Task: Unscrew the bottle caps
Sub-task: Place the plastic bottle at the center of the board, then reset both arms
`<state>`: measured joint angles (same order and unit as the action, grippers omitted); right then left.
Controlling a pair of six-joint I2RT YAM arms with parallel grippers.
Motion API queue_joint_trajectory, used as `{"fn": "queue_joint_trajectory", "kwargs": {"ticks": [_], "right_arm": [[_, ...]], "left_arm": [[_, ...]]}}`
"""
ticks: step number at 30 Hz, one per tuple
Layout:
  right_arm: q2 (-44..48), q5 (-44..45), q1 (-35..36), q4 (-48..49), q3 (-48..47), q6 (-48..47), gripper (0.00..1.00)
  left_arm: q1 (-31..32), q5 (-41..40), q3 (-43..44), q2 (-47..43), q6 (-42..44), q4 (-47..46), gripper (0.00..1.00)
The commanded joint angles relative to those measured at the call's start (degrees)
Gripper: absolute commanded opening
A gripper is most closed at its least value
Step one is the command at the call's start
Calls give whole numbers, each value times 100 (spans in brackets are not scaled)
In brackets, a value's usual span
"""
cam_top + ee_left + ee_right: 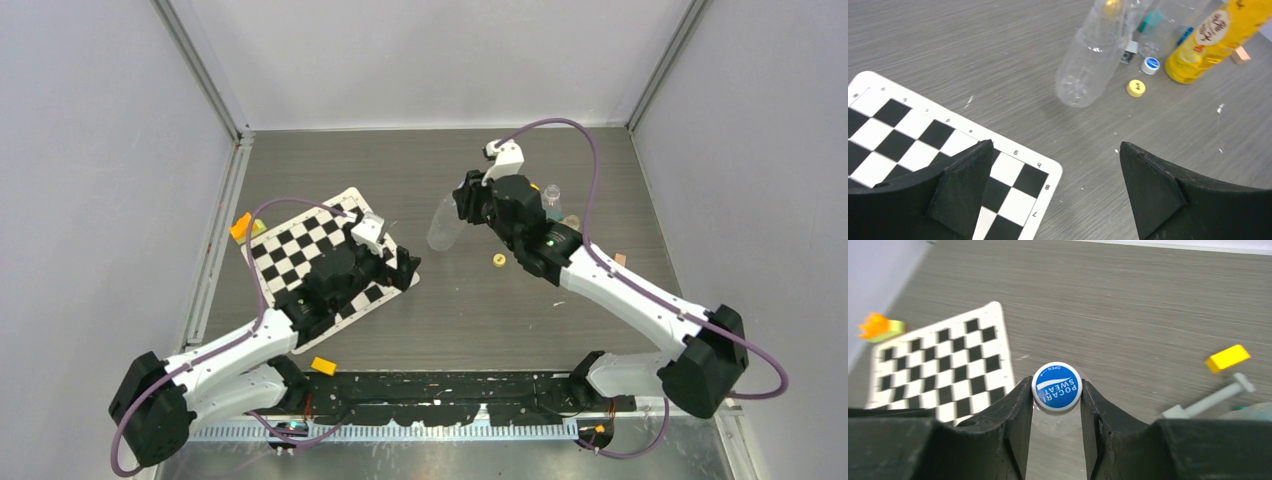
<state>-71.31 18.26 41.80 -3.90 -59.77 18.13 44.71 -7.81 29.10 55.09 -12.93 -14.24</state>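
Observation:
A clear crinkled bottle (pixel 443 225) (pixel 1088 65) stands upright on the table. My right gripper (pixel 465 198) (pixel 1055 381) is shut on its blue-and-white cap (pixel 1056 387), one finger on each side. A loose yellow cap (pixel 498 260) (pixel 1136 88) and a loose white-and-blue cap (pixel 1150 65) lie on the table beside a yellow-orange bottle (pixel 1208 40). Over the corner of the chessboard mat, my left gripper (pixel 403 265) (pixel 1055 145) is open with nothing between its fingers.
The checkered mat (pixel 300 250) (pixel 898 130) lies at the left. An orange-and-green toy (pixel 243 225) sits at its far corner and a yellow block (pixel 323 365) near the front edge. A small clear container (pixel 551 197) stands behind the right arm. Enclosure walls surround the table.

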Motion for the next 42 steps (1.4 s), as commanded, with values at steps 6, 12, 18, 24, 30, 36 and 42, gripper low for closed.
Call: {"fn": "queue_joint_trajectory", "kwargs": {"ticks": [6,12,18,24,30,36,42], "right_arm": [[-1070,1444,128,-242,-602,-1060,5],[-1335,1569,199,-186,-591,-1055,17],[-1143,1457,214,-156,-361,-851,42],[-882,1350,210,-177,-195,-651,56],[-771,1307,209,-280,-244,-591,67],[-657,1301,201,-468,-400,-577,80],[-138,1139,205,-653,-469,-498,86]], "left_arm": [[-15,-1206,-198,-505,-100,34,100],[-24,-1345,-221,-558,-81,130,100],[-32,-1347,-212,-557,-67,167,100],[-37,-1293,-191,-485,-61,201,100],[-41,-1282,-128,-417,-14,271,100],[-46,-1342,-31,-341,101,369,100],[-41,-2288,46,-277,-172,279,100]]}}
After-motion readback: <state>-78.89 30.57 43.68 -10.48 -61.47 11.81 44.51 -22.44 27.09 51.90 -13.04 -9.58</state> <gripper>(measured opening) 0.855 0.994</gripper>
